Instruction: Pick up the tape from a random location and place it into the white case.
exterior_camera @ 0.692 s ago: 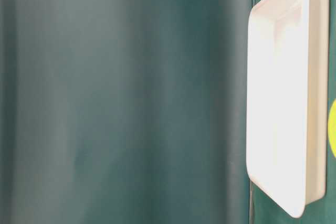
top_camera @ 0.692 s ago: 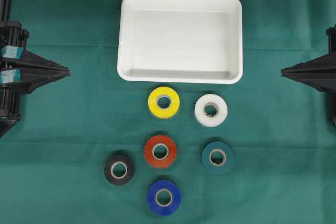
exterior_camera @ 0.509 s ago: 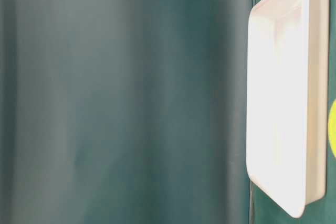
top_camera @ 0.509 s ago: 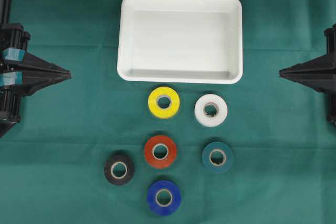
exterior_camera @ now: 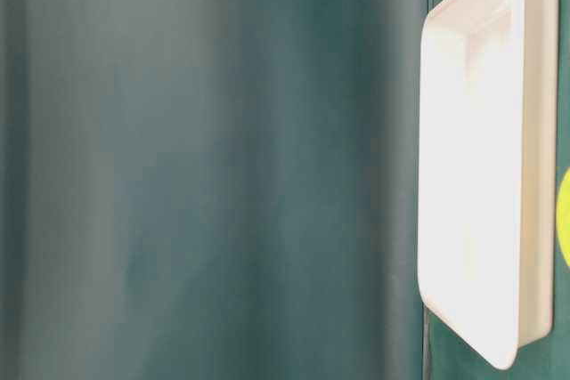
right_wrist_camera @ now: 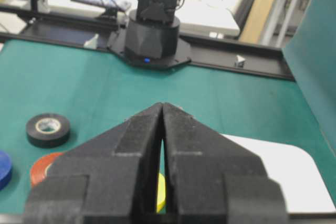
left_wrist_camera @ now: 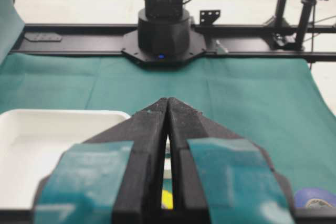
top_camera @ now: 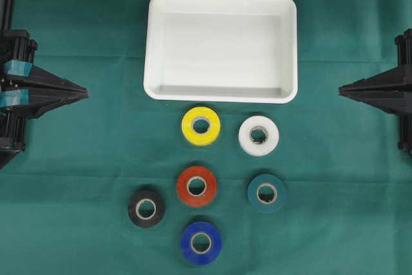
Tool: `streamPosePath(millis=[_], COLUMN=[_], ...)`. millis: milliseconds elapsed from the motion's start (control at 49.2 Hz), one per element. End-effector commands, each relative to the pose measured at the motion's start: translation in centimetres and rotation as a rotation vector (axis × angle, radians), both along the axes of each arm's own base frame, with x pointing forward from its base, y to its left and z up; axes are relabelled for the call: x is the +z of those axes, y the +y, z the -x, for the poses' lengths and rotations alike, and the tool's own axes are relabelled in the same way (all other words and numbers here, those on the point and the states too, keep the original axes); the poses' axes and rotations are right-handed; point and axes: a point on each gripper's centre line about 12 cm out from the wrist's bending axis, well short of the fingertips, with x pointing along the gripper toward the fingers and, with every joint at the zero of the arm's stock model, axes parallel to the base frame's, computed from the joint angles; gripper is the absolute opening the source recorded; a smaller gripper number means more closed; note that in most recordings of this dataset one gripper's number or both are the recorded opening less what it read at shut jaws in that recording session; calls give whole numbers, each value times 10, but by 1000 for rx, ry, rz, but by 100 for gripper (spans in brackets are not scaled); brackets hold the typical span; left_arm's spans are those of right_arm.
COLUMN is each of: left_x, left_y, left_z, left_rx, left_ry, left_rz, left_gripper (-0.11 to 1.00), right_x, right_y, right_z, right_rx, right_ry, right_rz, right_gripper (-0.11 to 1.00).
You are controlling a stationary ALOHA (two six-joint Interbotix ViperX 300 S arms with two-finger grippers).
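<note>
The left gripper [top_camera: 82,93] had its fingers [left_wrist_camera: 149,129] pressed together to a point, holding nothing and touching nothing; it hung at the left edge of the counter, well apart from every roll. The right gripper [top_camera: 343,89] matched it at the right edge, its fingers [right_wrist_camera: 181,135] shut tip to tip and empty.

The white case [top_camera: 154,43] lay flat at the far middle of the counter, between the two grippers, with nothing in it. Six tape rolls lay flat on the near side of it: the yellow tape [top_camera: 201,125] just beside the case's near rim, the white tape [top_camera: 259,135] to its right, the red tape [top_camera: 196,186] in the middle, the dark green tape [top_camera: 266,192] to the right of that, the black tape [top_camera: 146,208] to the left, and the blue tape [top_camera: 201,243] nearest the front edge.

A green cloth [top_camera: 77,191] covered the counter. In the wrist views each opposite arm's black base [left_wrist_camera: 164,35] stood on a black rail at the cloth's edge, with a pale floor, stands and desks behind.
</note>
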Motion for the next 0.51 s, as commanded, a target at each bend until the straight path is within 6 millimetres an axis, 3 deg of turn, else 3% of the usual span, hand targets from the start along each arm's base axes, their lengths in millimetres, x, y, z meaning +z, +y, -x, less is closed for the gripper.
streamPosePath(millis=[0,122,203,346,407,488], left_x=[9,9,9,9,9,9], left_y=[-1,-1,-1,-1,-1,-1], left_z=[-3,-3,-3,-3,-3,-3], left_rx=[-3,-3,-3,-3,-3,-3], left_ry=[-21,-21,-25,-20,-18,-17], left_rz=[0,0,2,5,8,8], left_gripper=[4,27,50,89,98,97], right_x=[12,13,12,11,11,11], right_y=[0,-1,-2,-2,-2,-2], right_z=[-3,-3,-4,-4,-5,-5], right_rx=[-1,-3,-8,-11,-11,-10], right_ry=[-23,-23,-18,-9,0,9], right_rz=[-4,-4,-9,-14,-14,-12], right_gripper=[0,6,24,67,82,92])
